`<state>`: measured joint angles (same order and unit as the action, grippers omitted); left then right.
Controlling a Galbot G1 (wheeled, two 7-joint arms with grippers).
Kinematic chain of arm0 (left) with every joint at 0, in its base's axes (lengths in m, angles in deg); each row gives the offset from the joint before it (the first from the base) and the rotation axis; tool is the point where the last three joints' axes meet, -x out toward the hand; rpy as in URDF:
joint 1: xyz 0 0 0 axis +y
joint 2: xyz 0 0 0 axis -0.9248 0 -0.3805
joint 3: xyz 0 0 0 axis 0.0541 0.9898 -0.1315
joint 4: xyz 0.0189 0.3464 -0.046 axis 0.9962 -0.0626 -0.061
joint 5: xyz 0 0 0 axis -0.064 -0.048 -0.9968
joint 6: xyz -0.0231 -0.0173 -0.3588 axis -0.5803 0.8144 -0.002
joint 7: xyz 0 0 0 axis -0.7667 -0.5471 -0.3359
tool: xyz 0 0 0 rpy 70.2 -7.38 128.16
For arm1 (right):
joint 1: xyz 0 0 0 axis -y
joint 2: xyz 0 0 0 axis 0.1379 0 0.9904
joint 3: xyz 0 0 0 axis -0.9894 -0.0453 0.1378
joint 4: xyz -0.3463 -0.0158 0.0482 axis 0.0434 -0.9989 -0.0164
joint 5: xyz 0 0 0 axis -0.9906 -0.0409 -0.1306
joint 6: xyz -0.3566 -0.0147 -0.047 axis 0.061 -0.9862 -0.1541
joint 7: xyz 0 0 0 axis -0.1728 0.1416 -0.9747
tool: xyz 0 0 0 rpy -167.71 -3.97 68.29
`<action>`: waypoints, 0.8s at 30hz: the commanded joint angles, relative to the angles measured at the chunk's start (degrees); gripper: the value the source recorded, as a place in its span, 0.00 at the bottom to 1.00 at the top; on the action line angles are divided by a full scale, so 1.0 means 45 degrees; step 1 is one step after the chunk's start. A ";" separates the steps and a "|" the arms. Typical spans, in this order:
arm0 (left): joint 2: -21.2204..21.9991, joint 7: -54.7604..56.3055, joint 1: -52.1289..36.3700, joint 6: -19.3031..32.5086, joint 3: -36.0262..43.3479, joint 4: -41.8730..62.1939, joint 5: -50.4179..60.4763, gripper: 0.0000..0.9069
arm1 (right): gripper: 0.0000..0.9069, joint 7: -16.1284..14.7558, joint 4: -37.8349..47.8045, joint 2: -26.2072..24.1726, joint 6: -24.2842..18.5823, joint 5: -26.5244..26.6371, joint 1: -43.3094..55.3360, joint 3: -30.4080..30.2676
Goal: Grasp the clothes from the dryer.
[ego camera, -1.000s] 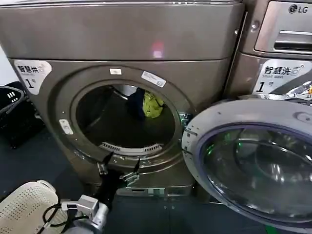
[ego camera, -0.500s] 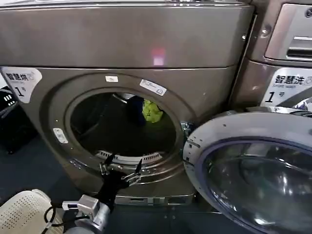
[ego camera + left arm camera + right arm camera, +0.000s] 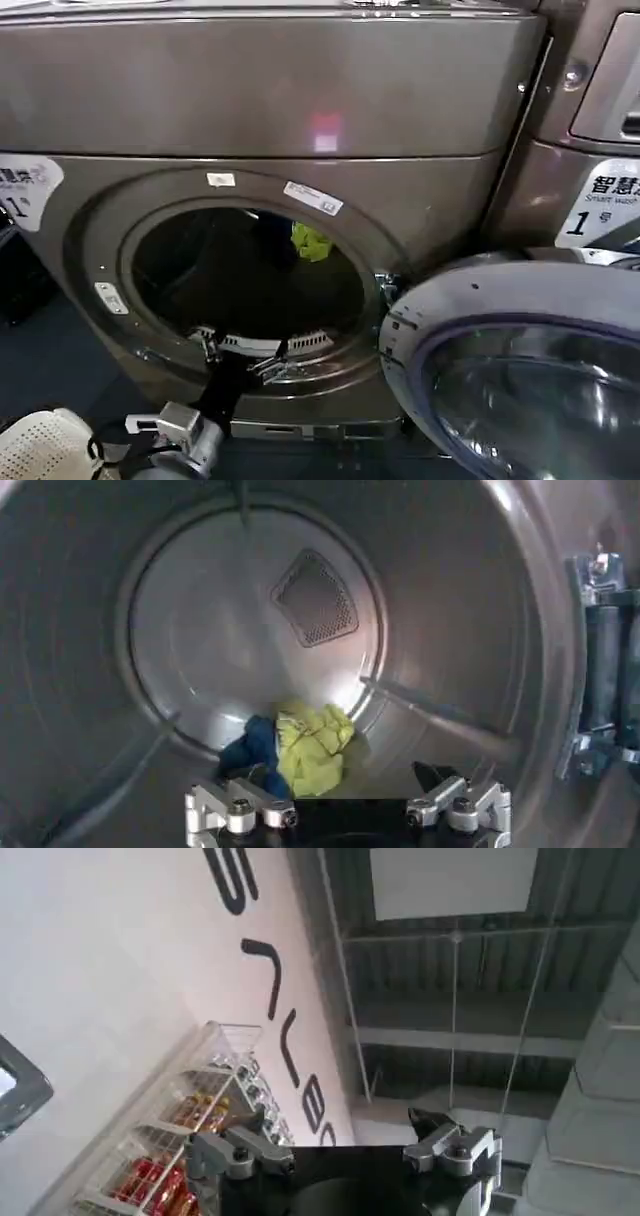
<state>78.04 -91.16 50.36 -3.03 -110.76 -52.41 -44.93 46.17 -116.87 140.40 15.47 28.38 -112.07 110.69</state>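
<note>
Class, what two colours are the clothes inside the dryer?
Lime yellow-green and dark navy: the clothes, clearest in the left wrist view.

A: Where's the left gripper [image 3: 243, 357]?
B: At the lower rim of the dryer [image 3: 250, 110] porthole, fingers spread.
A: And the clothes [image 3: 308, 241]?
B: Deep in the drum, lime piece beside a dark one

Clothes [image 3: 311, 241]: at the back of the drum, inside the dryer [image 3: 260, 90].
Door [image 3: 520, 370]: swung open, right of the porthole.
Left gripper [image 3: 243, 356]: at the porthole's lower rim, in front of the clothes.
</note>
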 commanded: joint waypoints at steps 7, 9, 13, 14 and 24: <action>-0.0001 -0.0013 0.0118 -0.0040 0.0024 -0.0197 0.0005 1.00 | 1.00 -0.0036 0.0043 -0.0013 0.0010 0.0028 -0.0064 0.0082; -0.0001 -0.0016 0.0148 -0.0020 0.0021 -0.0235 0.0028 1.00 | 1.00 -0.0045 0.0050 -0.0007 -0.0009 -0.0011 -0.0062 0.0086; 0.0023 -0.0023 0.0197 0.0025 0.0043 -0.0266 0.0084 1.00 | 1.00 -0.0052 0.0036 -0.0003 -0.0011 -0.0011 -0.0072 0.0082; 0.0031 -0.0021 0.0205 0.0032 0.0049 -0.0264 0.0093 1.00 | 1.00 -0.0052 0.0035 -0.0003 -0.0014 -0.0007 -0.0071 0.0080; 0.0098 0.0117 0.0209 0.0048 0.0024 -0.0135 0.0966 1.00 | 1.00 -0.0064 -0.0082 0.0005 -0.0019 -0.0047 -0.0021 0.0014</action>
<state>78.40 -90.65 51.35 -3.00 -110.62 -53.06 -43.29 45.88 -117.16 140.41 15.34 28.26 -112.17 110.73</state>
